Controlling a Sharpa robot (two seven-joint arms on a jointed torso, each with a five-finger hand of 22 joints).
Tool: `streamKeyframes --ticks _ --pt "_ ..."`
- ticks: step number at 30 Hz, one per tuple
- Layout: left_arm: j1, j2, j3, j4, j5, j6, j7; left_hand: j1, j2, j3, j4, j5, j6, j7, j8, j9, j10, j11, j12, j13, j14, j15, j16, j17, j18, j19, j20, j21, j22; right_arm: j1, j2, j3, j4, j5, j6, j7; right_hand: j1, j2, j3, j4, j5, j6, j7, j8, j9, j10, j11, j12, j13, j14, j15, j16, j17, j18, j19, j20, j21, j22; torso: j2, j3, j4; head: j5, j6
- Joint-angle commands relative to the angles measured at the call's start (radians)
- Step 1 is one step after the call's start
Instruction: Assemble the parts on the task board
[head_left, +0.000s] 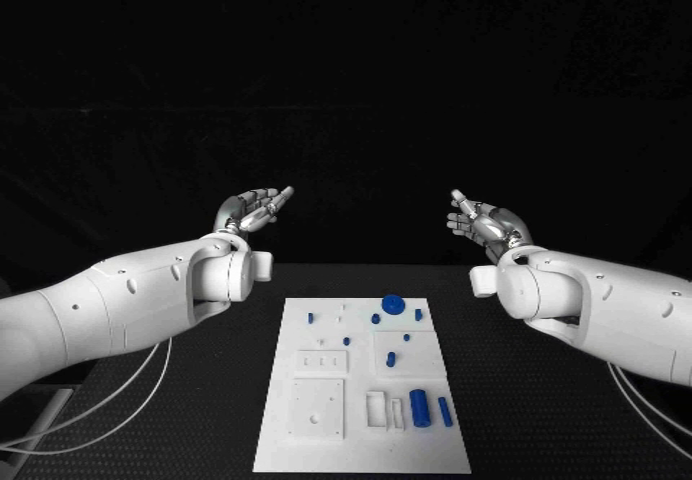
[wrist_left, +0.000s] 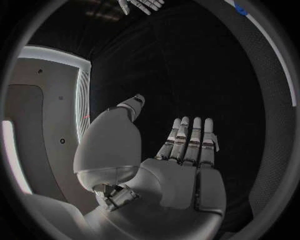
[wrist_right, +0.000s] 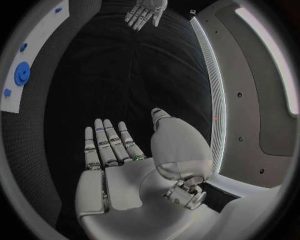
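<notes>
Lying in the middle of the black surface (head_left: 173, 420), the white task board (head_left: 364, 385) carries the blue parts; I count about nine, though the smallest ones are hard to tell apart. One round disc (head_left: 392, 300) sits at the board's far edge, the largest piece by width. Two upright-looking cylinders (head_left: 421, 408) lie side by side at the board's near right corner. The remaining small blue pegs (head_left: 375, 319) are scattered across the far half of the board. Both hands hang raised beyond the board's far edge, well apart from it. The left hand (head_left: 253, 210) is spread, palm sideways, holding nothing; the right hand (head_left: 483, 220) likewise, fingers apart and empty.
</notes>
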Motion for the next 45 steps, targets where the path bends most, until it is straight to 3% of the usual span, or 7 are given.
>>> streamKeyframes --ticks 1,6,11,14,26,35,45 --pt "0.031 0.019 -0.017 -0.058 0.033 0.142 -0.085 0.044 -0.006 0.018 0.006 0.005 0.019 0.003 0.013 0.017 0.026 0.004 0.008 0.004 0.019 0.004 0.013 0.016 -0.008 0.016 0.005 0.008 0.043 0.032 0.008 -0.016 -0.054 -0.007 0.234 -0.130 0.067 0.000 -0.008 0.013 0.002 0.023 0.072 0.016 0.009 0.028 0.007 0.006 0.003 0.026 0.008 0.014 0.009 0.026 0.014 0.010 0.005 0.047 0.000 -0.0001 0.0002 0.000 -0.001" --pt "0.068 0.037 -0.040 -0.121 0.042 0.183 -0.112 0.042 -0.006 0.017 0.007 0.005 0.020 0.007 0.014 0.018 0.028 0.007 0.009 0.004 0.019 0.011 0.014 0.018 -0.008 0.017 0.011 0.012 0.043 0.075 0.017 -0.041 -0.122 -0.008 0.328 -0.187 0.156 -0.008 -0.032 0.010 -0.010 0.035 0.072 0.022 0.005 0.045 0.008 0.008 0.004 0.040 0.008 0.019 0.010 0.033 0.037 0.013 0.009 0.102 0.000 -0.0001 0.0002 0.000 -0.001" --pt "0.074 0.040 -0.043 -0.131 0.043 0.190 -0.117 0.043 -0.005 0.021 0.007 0.005 0.025 0.012 0.018 0.021 0.039 0.012 0.014 0.006 0.027 0.015 0.020 0.022 -0.008 0.026 0.011 0.023 0.043 0.091 0.020 -0.050 -0.148 -0.009 0.363 -0.209 0.262 -0.028 -0.047 -0.007 -0.014 0.071 0.072 0.041 0.010 0.093 0.009 0.017 0.007 0.082 0.009 0.039 0.019 0.052 0.096 0.014 0.016 0.166 0.000 -0.0001 0.0002 0.000 -0.001" --pt "0.074 0.026 -0.044 -0.123 0.021 0.202 -0.113 0.057 0.002 0.029 0.004 0.006 0.048 0.035 0.032 0.027 0.080 0.031 0.031 0.014 0.063 0.020 0.042 0.032 -0.003 0.058 -0.002 0.045 0.042 0.092 0.036 -0.051 -0.182 -0.300 0.279 -0.227 0.358 -0.058 -0.026 -0.021 -0.026 0.127 0.073 0.067 0.017 0.157 0.011 0.035 0.012 0.134 0.020 0.064 0.029 0.082 0.176 0.014 0.026 0.154 0.000 -0.0017 -0.0018 0.003 -0.016" --pt "0.069 -0.010 -0.045 -0.058 -0.043 0.209 -0.101 0.259 0.137 -0.111 -0.109 0.031 0.258 0.067 0.074 0.005 0.329 0.053 0.098 0.032 0.385 -0.012 0.165 0.051 0.062 0.346 -0.088 0.156 0.030 0.084 0.071 -0.050 -0.204 -0.794 0.245 -0.229 0.516 -0.142 0.109 -0.006 -0.069 0.350 0.034 0.129 0.024 0.402 -0.059 0.084 0.023 0.335 -0.037 0.144 0.079 0.156 0.389 0.021 0.033 0.112 0.012 -0.0023 0.0018 0.002 -0.016" --pt "0.069 -0.084 -0.044 0.074 -0.079 0.204 -0.087 0.307 0.167 -0.161 -0.127 0.040 0.328 0.061 0.058 -0.029 0.413 0.041 0.093 0.030 0.444 -0.028 0.164 0.050 0.062 0.388 -0.104 0.163 0.024 0.083 0.102 -0.050 -0.192 -1.079 0.266 -0.239 0.527 -0.180 0.195 -0.005 -0.128 0.429 0.013 0.128 0.027 0.498 -0.090 0.077 0.025 0.444 -0.088 0.180 0.129 0.161 0.512 -0.003 0.051 0.100 0.044 0.0024 0.0091 -0.007 -0.007" --pt "0.068 -0.118 -0.044 0.201 -0.059 0.208 -0.080 0.312 0.168 -0.178 -0.119 0.046 0.334 0.059 0.046 -0.043 0.414 0.044 0.075 0.024 0.453 -0.028 0.158 0.048 0.061 0.394 -0.106 0.160 0.021 0.076 0.130 -0.049 -0.177 -1.348 0.285 -0.284 0.506 -0.191 0.215 -0.041 -0.135 0.444 0.016 0.099 0.009 0.542 -0.102 0.049 0.018 0.540 -0.133 0.209 0.189 0.161 0.623 -0.035 0.075 0.096 0.098 0.0053 0.0320 -0.025 0.012"
